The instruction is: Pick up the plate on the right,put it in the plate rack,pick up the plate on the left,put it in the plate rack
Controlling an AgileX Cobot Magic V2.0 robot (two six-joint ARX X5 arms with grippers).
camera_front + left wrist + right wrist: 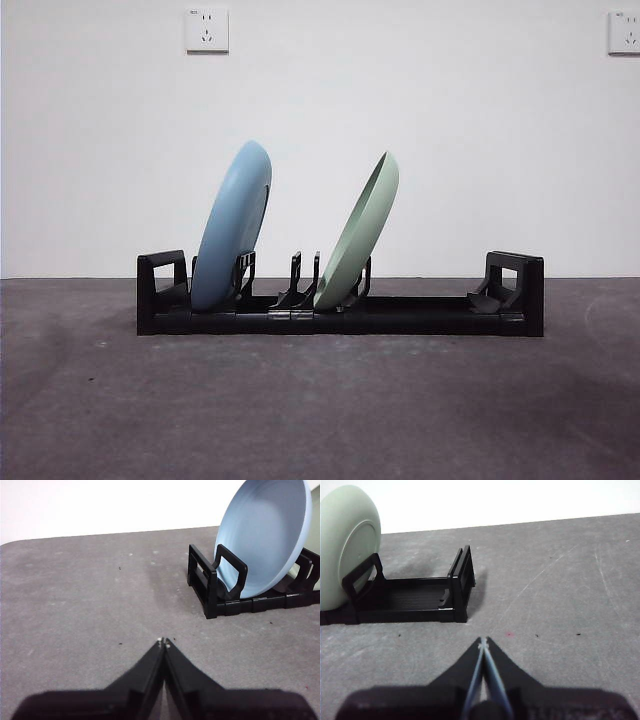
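A long black plate rack (400, 315) lies across the grey table. A blue plate (233, 225) stands on edge in the rack's left slots, leaning right. A pale green plate (360, 230) leans in the middle slots. In the left wrist view the blue plate (265, 535) sits behind the rack's end handle (220, 580); my left gripper (164, 641) is shut and empty, off that end. In the right wrist view the green plate (347, 545) stands in the rack (415, 597) at the left; my right gripper (483, 640) is shut and empty, off the other end.
The grey table top (320, 400) stretches in front of the rack. A white wall with two power sockets (207, 29) stands behind. Neither arm shows in the front view.
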